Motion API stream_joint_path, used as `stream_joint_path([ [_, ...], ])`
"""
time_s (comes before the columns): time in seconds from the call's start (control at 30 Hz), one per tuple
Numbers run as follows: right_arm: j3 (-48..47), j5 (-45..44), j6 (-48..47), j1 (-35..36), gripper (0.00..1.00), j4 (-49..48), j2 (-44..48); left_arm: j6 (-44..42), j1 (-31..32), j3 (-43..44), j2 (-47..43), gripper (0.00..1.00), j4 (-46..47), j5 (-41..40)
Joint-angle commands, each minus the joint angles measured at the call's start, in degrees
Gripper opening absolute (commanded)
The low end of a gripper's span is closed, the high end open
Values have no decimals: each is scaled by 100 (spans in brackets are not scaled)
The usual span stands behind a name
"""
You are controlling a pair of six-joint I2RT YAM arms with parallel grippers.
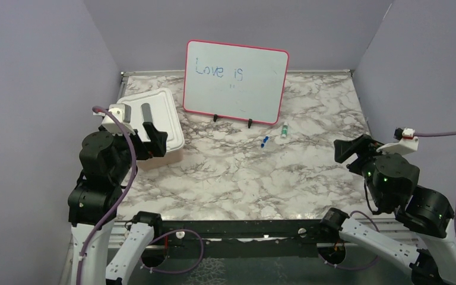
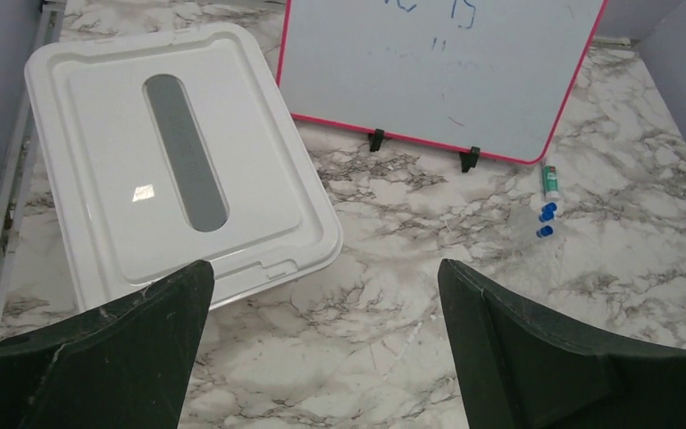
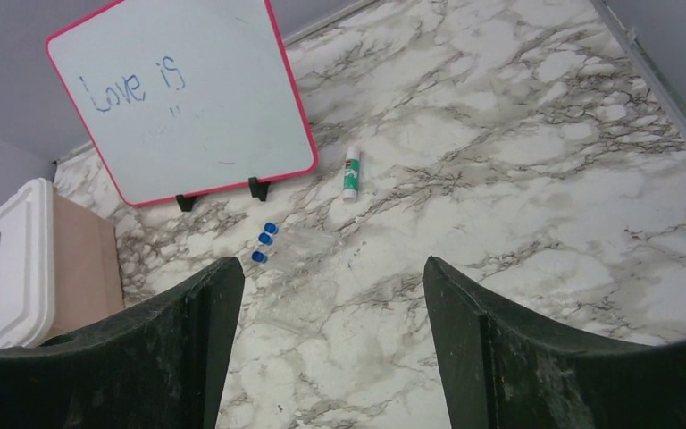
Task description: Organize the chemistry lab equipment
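Three clear blue-capped tubes [image 1: 265, 141] lie together on the marble table in front of the whiteboard; they also show in the right wrist view [image 3: 264, 241] and the left wrist view [image 2: 546, 220]. A small green-and-white vial [image 1: 284, 130] lies just right of them and shows in both wrist views [image 3: 350, 172] [image 2: 550, 179]. My left gripper [image 1: 153, 138] [image 2: 323, 270] is open and empty, above the table by the bin's near corner. My right gripper [image 1: 345, 149] [image 3: 332, 264] is open and empty, to the right of the tubes. The tripod, rubber tube, tongs, spatula and rod are out of view.
A pink-framed whiteboard [image 1: 236, 81] reading "Love is" stands on two black feet at the back centre. A beige bin with a white lid [image 1: 154, 110] [image 2: 179, 161] sits at the left. Purple walls enclose the table on three sides.
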State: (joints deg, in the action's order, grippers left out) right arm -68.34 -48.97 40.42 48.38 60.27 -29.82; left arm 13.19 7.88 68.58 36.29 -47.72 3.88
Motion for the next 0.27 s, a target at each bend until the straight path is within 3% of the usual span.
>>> stream_joint_path([
  [0.0, -91, -253, 124, 25, 78, 271, 93, -189, 123, 121, -51, 99, -124, -498],
  [0.23, 18, -220, 308, 30, 78, 308, 120, -193, 144, 107, -69, 99, -140, -555],
])
